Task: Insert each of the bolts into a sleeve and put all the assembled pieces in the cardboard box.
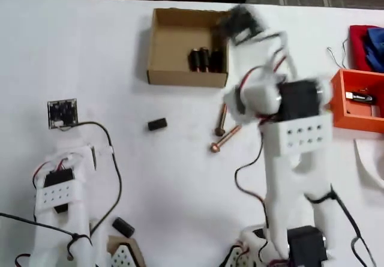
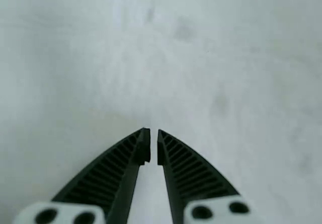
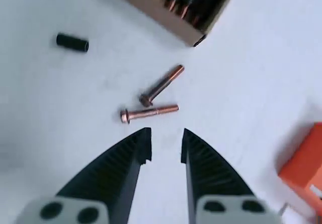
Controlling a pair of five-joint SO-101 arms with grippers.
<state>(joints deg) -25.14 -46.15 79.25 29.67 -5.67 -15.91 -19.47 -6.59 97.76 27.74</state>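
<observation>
White arms (image 1: 282, 177), ribbed black jaws, black cables (image 1: 119, 183)

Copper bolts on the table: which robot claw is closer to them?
Right. The right gripper hangs open just short of the two bolts; the left gripper sits over bare table, far from them.
</observation>
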